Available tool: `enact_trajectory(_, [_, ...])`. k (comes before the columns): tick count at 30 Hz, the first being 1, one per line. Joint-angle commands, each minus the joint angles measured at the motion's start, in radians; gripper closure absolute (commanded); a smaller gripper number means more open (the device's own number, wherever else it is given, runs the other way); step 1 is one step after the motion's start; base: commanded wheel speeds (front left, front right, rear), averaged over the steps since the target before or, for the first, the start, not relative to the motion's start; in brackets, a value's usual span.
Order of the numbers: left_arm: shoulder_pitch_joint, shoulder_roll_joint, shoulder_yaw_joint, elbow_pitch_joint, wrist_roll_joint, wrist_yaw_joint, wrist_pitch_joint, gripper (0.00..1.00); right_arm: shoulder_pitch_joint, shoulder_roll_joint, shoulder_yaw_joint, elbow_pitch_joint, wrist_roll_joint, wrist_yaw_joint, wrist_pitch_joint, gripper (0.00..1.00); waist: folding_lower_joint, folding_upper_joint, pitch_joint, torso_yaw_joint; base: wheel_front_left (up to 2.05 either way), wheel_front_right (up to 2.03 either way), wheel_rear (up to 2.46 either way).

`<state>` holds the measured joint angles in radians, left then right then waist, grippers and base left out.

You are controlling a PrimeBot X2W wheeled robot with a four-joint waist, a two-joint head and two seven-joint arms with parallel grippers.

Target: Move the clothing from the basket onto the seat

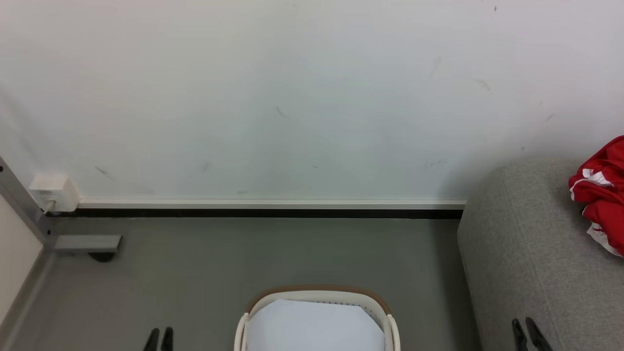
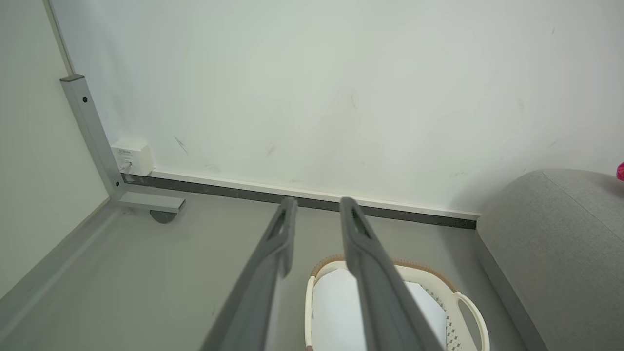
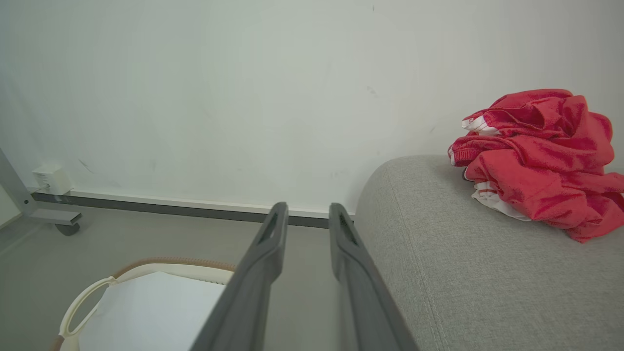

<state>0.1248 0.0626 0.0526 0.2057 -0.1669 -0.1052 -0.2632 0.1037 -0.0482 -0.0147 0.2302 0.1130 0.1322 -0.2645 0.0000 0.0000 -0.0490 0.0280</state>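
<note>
Soft bright red clothing with white trim (image 3: 536, 156) lies heaped on the large light grey woven seat (image 3: 463, 273), upper right of the right wrist view; the right claw (image 3: 307, 214) is nearer than the left claw (image 2: 317, 209); both are narrowly parted and empty; the oval white perforated plastic basket (image 1: 317, 294), lower centre of the head view, shows plain white inside.

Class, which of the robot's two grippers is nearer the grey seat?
The right gripper: in the head view its tips show against the seat, while the left gripper hangs over the floor on the far side of the basket.
</note>
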Motion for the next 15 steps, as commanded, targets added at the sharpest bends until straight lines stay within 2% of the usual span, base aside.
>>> enact_trajectory(1, [0.001, -0.002, 0.000, 0.013, -0.003, 0.000, 0.002, 1.00, 0.004, 0.002, 0.001, 0.009, 0.003, 0.000, 0.001, 1.00, 0.0000, 0.0000, 0.000, 0.000, 0.00, 0.00, 0.00])
enact_trajectory(15, [-0.044, -0.003, 0.015, 0.020, -0.253, -0.005, 0.071, 1.00, -0.036, 0.001, -0.017, 0.009, 0.264, 0.000, 0.067, 1.00, 0.0000, 0.0000, 0.005, -0.003, 0.00, 0.00, 0.00])
